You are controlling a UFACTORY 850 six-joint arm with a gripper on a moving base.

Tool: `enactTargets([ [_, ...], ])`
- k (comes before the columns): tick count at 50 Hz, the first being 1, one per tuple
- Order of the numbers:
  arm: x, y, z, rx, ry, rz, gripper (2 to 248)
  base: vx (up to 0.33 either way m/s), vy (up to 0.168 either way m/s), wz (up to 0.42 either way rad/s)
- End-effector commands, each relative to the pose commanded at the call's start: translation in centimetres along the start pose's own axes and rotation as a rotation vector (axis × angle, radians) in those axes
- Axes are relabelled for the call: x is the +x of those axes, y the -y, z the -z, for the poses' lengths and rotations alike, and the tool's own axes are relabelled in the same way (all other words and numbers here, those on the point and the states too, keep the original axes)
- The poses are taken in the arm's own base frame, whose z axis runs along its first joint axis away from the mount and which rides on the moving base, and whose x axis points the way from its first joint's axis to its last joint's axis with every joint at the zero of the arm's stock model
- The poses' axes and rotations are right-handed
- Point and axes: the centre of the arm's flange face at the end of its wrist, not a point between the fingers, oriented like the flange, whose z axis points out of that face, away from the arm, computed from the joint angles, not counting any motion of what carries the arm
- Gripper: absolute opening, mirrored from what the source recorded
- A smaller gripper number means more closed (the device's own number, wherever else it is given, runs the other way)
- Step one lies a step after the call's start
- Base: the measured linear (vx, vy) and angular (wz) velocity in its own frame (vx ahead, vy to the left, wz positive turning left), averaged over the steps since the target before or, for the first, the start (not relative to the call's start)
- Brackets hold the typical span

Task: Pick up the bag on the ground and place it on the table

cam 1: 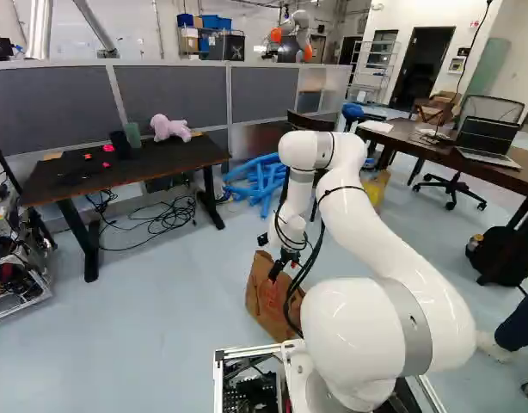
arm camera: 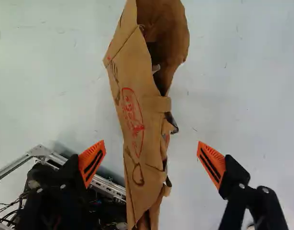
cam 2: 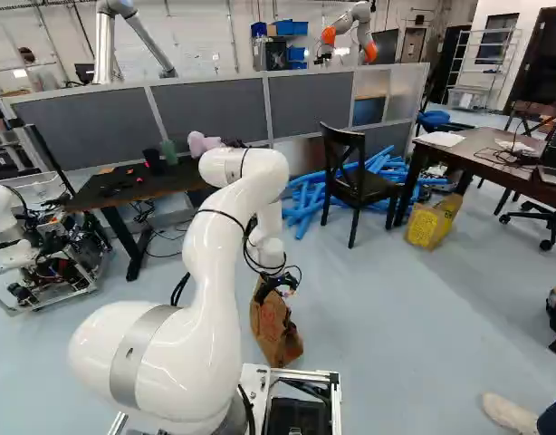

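1. The brown paper bag (cam 1: 264, 299) is on the floor (cam 1: 165, 335), near the front of the base frame (cam 2: 328, 379) and below the gripper (cam 1: 282, 265).
2. Seen from above in the wrist view, its long axis runs from well ahead of the gripper (arm camera: 152, 155) back between the fingers, roughly square to the line joining the fingertips, with a slight slant.
3. Its mouth faces up towards the gripper, gaping widest at the end farthest ahead and narrowing to a creased slit nearer the fingers.
4. In both base views the bag's outline leans, its upper part to the left and its lower part to the right.
5. The broad printed face turns towards the finger that is on the base frame's side.
6. That face carries a red oval mark and dark line drawings of cutlery, among wrinkles and folds.
7. A flat paper strap (arm camera: 156, 103) crosses the opening; the inside is shadowed, with a small pale piece showing that I cannot identify.
8. The gripper's orange pads (arm camera: 92, 162) stand wide apart, one on each side of the bag, with a visible gap to it on both sides.
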Motion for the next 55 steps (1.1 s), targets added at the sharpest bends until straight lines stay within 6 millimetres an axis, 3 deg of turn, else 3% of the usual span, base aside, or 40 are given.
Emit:
enactTargets([
  [35,-0.1,-0.2,-4.7,0.008,0.011,-0.001,247,0.0,0.0,0.0],
  [36,-0.1,-0.2,-4.8,0.008,0.011,-0.001,216,0.0,0.0,0.0],
  [40,-0.1,-0.2,-4.8,0.009,0.011,-0.001,216,0.0,0.0,0.0],
  [41,-0.1,-0.2,-4.8,0.009,0.011,-0.001,178,0.0,0.0,0.0],
  [45,-0.1,-0.2,-4.8,0.009,0.011,-0.001,178,0.0,0.0,0.0],
  [46,-0.1,-0.2,-4.8,0.009,0.011,-0.001,140,0.0,0.0,0.0],
  [50,-0.1,-0.2,-4.8,0.009,0.011,-0.001,140,0.0,0.0,0.0],
  [51,-0.1,-0.2,-4.8,0.009,0.011,-0.001,102,0.0,0.0,0.0],
  [55,-0.1,-0.2,-4.8,0.009,0.011,-0.001,102,0.0,0.0,0.0],
])
